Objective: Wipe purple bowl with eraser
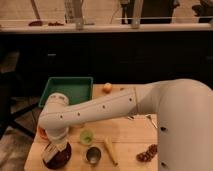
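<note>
The purple bowl [64, 156] sits at the table's front left corner, dark and glossy. My gripper [54, 148] hangs straight down from the white arm [100, 112] into the bowl. It is shut on the eraser [50, 154], a pale block with a darker top pressed against the bowl's inside. The gripper and eraser hide much of the bowl's left half.
A green tray [70, 87] lies behind the arm, with an orange fruit [107, 87] to its right. Beside the bowl stand a small green cup [86, 136] and a metal cup [93, 154]. A yellowish stick [110, 149] and dark grapes [147, 152] lie further right. An orange bowl's rim [42, 132] peeks out behind the wrist.
</note>
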Controlling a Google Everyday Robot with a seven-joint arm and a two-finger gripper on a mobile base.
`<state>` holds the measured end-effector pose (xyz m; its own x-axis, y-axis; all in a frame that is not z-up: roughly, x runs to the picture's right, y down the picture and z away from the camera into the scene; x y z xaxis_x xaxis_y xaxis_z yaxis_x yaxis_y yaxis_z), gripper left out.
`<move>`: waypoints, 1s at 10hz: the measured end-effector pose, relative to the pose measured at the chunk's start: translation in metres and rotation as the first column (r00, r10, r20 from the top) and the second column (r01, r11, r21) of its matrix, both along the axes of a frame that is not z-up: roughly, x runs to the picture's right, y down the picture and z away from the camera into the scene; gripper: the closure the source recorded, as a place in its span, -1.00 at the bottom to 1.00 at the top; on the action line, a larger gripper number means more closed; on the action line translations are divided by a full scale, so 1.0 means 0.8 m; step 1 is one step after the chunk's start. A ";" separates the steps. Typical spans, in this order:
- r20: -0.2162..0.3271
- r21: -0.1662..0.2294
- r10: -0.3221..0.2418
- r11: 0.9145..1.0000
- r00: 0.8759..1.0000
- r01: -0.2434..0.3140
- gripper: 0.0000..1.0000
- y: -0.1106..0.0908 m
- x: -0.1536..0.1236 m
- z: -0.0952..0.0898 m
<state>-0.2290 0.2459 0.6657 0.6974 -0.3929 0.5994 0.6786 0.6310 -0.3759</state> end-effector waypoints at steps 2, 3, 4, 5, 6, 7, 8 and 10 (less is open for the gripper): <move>0.015 -0.003 -0.010 1.000 1.000 0.010 1.00 0.006 -0.002 -0.012; 0.011 -0.009 -0.011 1.000 1.000 0.011 1.00 0.010 0.003 -0.014; -0.007 -0.021 -0.006 1.000 1.000 0.006 1.00 0.015 0.017 -0.012; -0.021 -0.028 -0.002 1.000 1.000 0.001 1.00 0.018 0.027 -0.010; -0.038 -0.040 0.000 0.999 0.999 -0.001 1.00 0.024 0.035 -0.008; -0.054 -0.053 0.001 0.999 0.999 -0.004 1.00 0.030 0.043 -0.004; -0.076 -0.068 0.004 0.998 0.997 -0.010 1.00 0.036 0.053 0.002; -0.096 -0.085 0.010 0.996 0.995 -0.018 1.00 0.042 0.063 0.011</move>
